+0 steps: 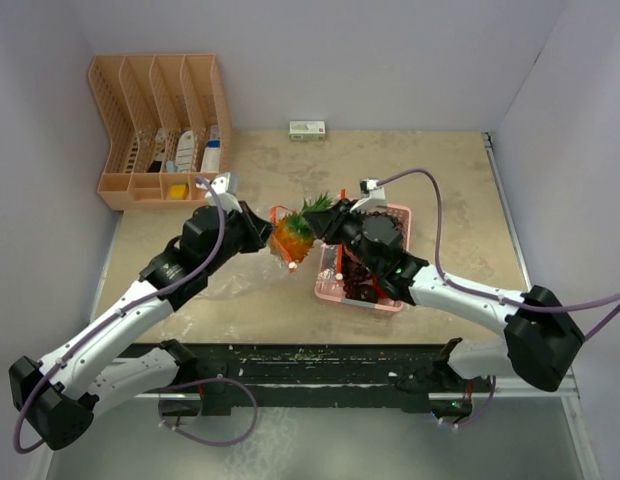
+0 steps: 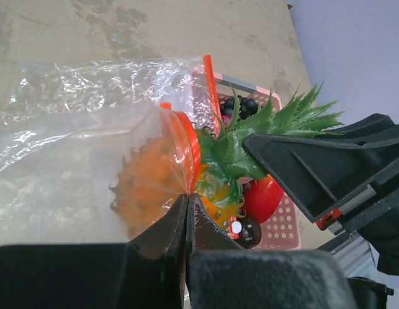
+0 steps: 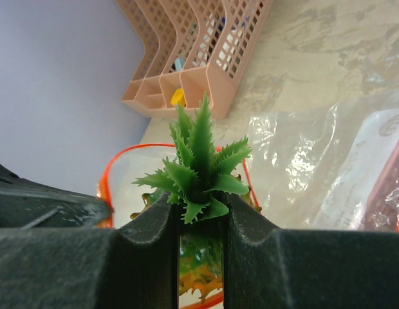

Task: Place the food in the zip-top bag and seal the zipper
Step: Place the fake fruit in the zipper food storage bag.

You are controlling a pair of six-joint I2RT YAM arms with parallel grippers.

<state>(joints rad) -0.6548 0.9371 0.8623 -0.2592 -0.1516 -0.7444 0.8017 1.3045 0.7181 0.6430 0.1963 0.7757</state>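
The orange pineapple [image 1: 290, 240] hangs over the table with its body inside the mouth of the clear zip-top bag [image 2: 71, 129]. My right gripper [image 3: 201, 209] is shut on its green leaves [image 3: 199, 161]. My left gripper [image 2: 186, 196] is shut on the bag's orange zipper rim [image 2: 190, 138], holding the mouth up. Through the plastic the pineapple's body [image 2: 148, 187] shows orange. More food lies in the pink tray [image 1: 388, 305]: dark grapes [image 2: 241, 106] and a red piece [image 2: 264, 196]. In the top view, the left gripper [image 1: 265, 232] and the right gripper [image 1: 325, 222] meet at the pineapple.
A peach slotted organizer [image 1: 160, 130] stands at the back left. A small white and green box [image 1: 307, 130] lies by the back wall. The rest of the bag [image 1: 225, 285] trails down on the table under my left arm.
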